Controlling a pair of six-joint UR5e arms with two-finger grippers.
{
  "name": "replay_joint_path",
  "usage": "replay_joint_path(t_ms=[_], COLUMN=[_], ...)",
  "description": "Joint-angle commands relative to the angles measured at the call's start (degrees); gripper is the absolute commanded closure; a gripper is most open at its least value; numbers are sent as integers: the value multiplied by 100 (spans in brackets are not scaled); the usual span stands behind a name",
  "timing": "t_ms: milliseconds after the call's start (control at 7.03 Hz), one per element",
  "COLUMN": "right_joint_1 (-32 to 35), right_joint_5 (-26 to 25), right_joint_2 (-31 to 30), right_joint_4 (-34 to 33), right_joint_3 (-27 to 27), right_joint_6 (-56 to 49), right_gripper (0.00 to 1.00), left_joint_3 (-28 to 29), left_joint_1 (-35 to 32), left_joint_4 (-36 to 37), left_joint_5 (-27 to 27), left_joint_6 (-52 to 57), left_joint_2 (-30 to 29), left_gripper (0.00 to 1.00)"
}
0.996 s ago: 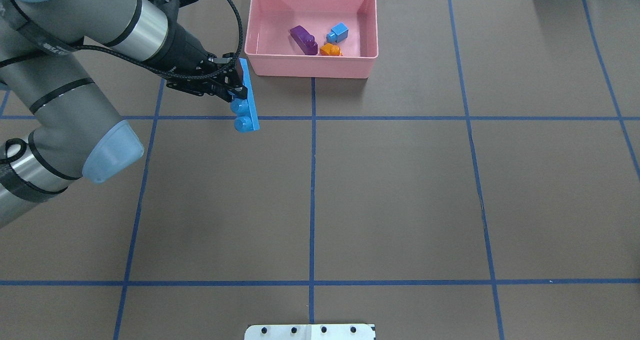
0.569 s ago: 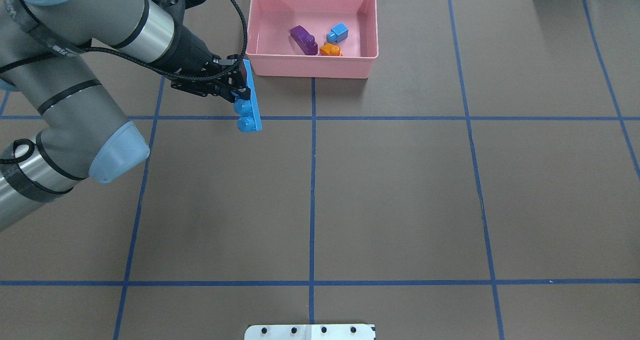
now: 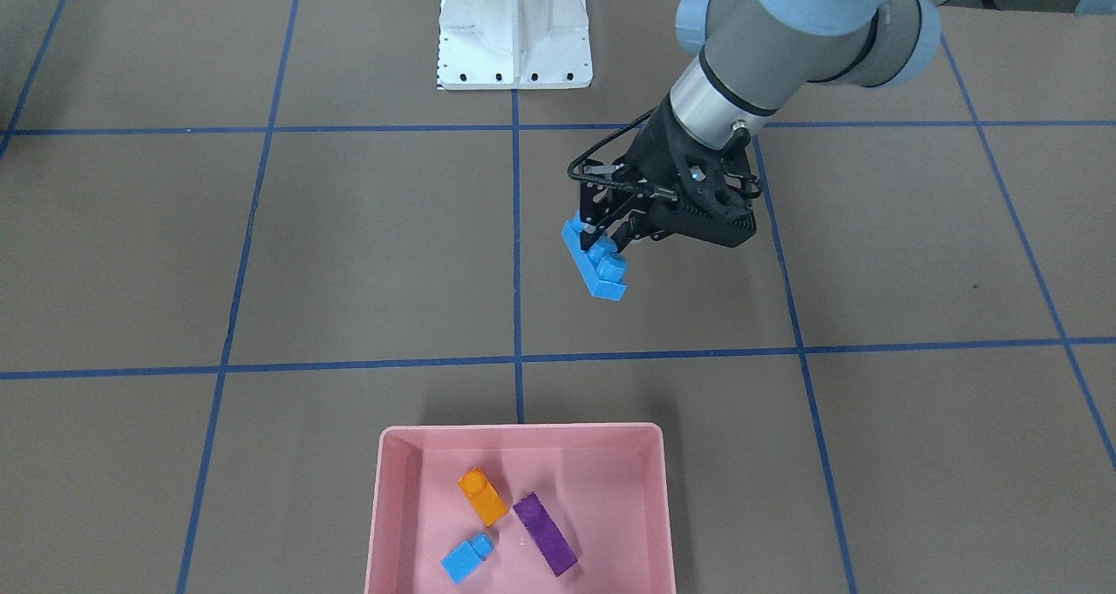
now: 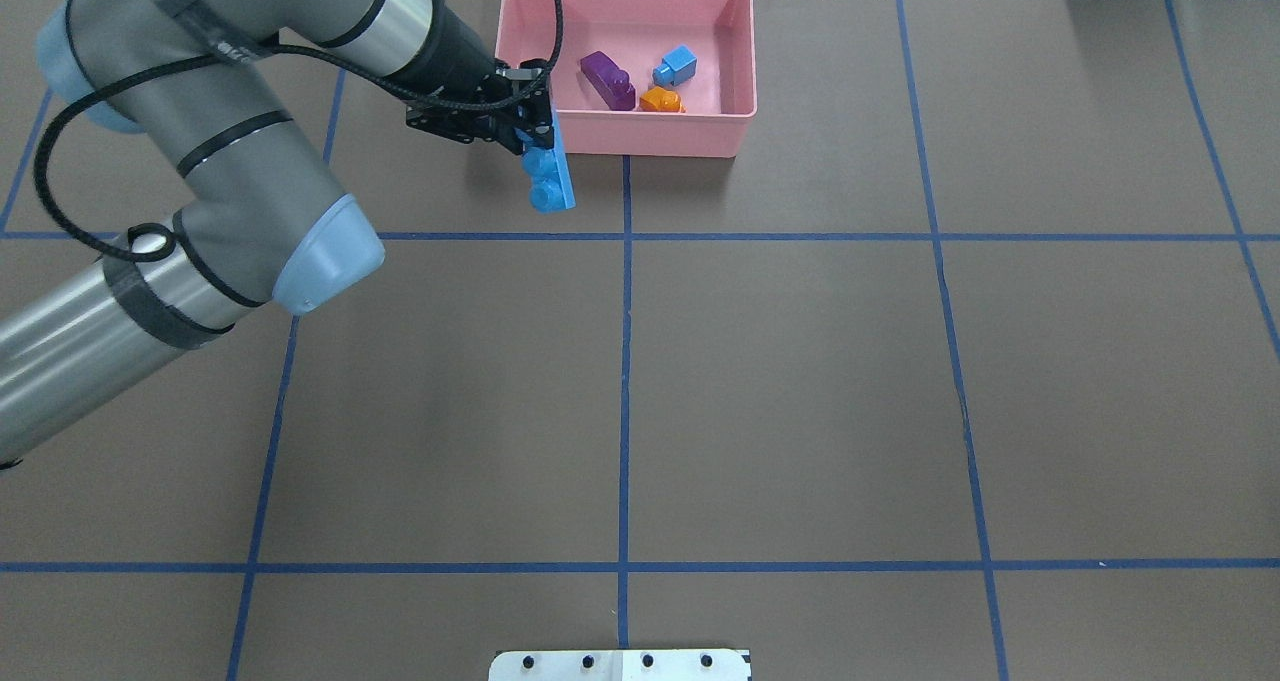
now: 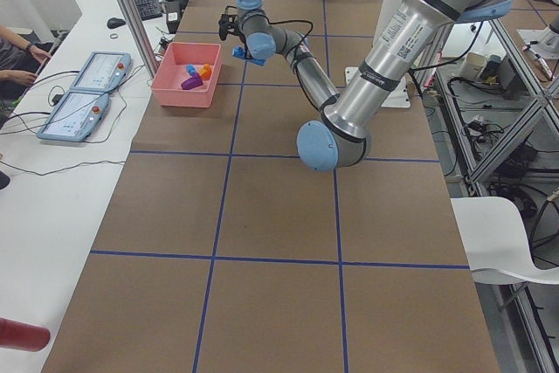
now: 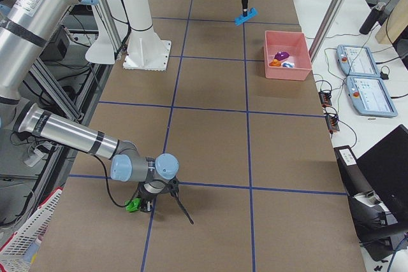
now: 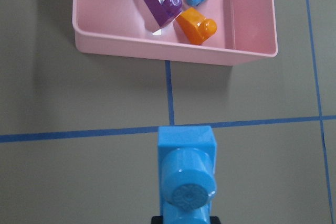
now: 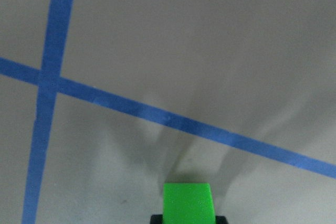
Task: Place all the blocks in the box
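The pink box (image 4: 625, 137) stands at the table's far edge with a long purple block (image 4: 607, 80), a small blue block (image 4: 677, 65) and an orange block (image 4: 660, 100) inside. My left gripper (image 4: 538, 146) is shut on the long blue block (image 4: 548, 176), held in the air just before the box's near-left corner; the left wrist view shows this block (image 7: 186, 177) in front of the box (image 7: 121, 43). At the table's right end, my right gripper (image 6: 141, 203) is shut on the green block (image 8: 188, 202), low over the table.
The white metal base (image 3: 514, 27) stands at the robot's side of the table. Blue tape lines cross the brown mat. Control tablets (image 6: 360, 71) lie on a side bench beyond the box. A person's arm (image 5: 17, 41) rests by that bench.
My left arm has carried the long blue block to the right and farther out, from left of the box to its near-left corner. The blocks in the box have not moved.
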Motion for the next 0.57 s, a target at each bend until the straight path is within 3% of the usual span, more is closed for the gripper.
replay_joint_path(t_ms=[0, 142, 427], right_joint_1=[56, 109, 362], right_joint_5=[241, 243, 147], right_joint_2=[-463, -833, -968], right_joint_4=[-39, -83, -66], right_joint_3=[588, 1072, 1296], right_joint_6=[-48, -48, -57], right_gripper=[100, 100, 100], left_joint_3=[836, 1292, 2521], left_joint_1=[2, 2, -33], left_joint_4=[-77, -599, -1612], left_joint_5=[187, 266, 915], left_joint_6=[-174, -419, -545], left_joint_2=[-821, -1041, -1481], left_gripper=[100, 100, 100])
